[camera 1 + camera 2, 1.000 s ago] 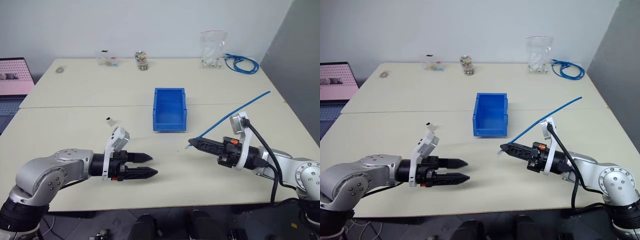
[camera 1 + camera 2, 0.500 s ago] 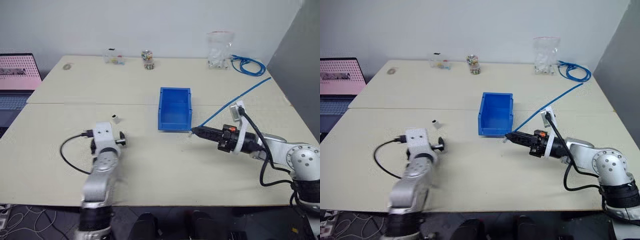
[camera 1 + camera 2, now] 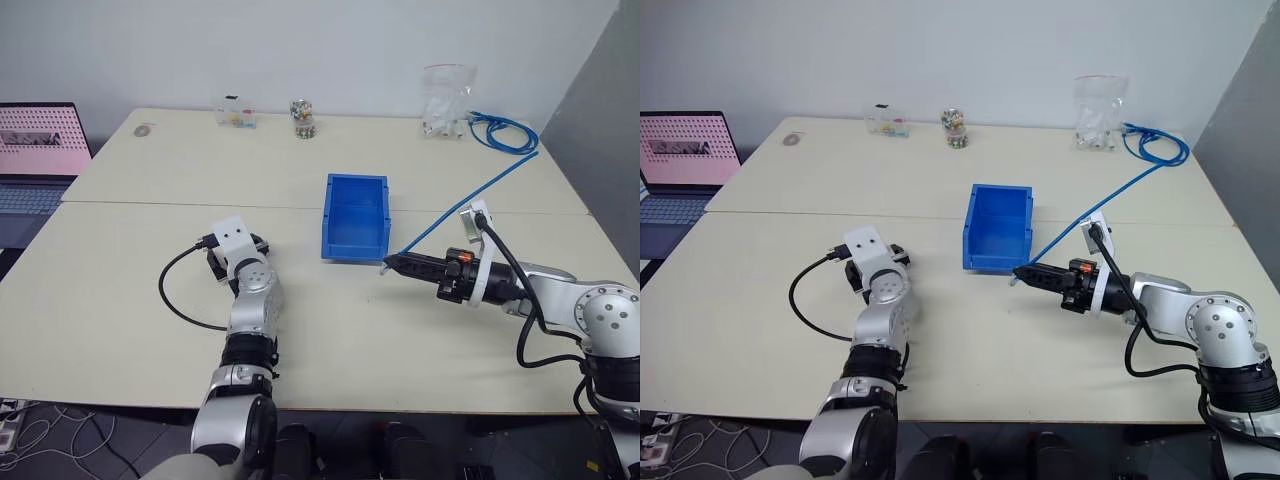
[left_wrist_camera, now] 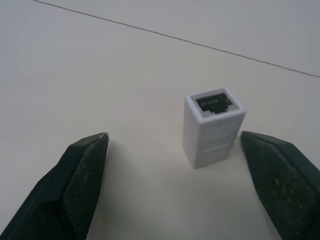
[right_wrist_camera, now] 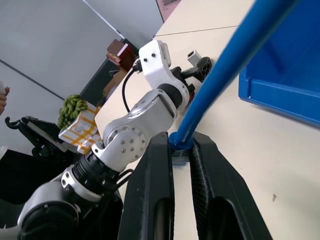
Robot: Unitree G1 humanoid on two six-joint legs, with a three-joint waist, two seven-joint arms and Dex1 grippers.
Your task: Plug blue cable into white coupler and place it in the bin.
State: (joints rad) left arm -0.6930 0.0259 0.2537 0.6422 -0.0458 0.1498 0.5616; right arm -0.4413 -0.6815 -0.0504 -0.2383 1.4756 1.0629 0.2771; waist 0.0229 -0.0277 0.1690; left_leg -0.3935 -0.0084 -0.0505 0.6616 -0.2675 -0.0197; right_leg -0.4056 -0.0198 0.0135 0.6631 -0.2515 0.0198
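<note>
Left eye view: bright blue open-top plastic bin (image 3: 355, 216) mid-surface; right tool (image 3: 388, 262) pinches thin blue cable (image 3: 470, 196) just beside its front lip.
Left wrist view: left tool (image 4: 184, 170) spread, straddling upright small white boxy coupler (image 4: 212, 130) without contact.

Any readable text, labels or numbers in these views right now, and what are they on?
None can be read.
Laptop: pink screen with rows of dots and a small image, too small to read.
White coupler: no marking visible on its faces.
Bin: plain blue, no label showing.
Boxes under the bananas: orange-and-white print, too blurred to read.
</note>
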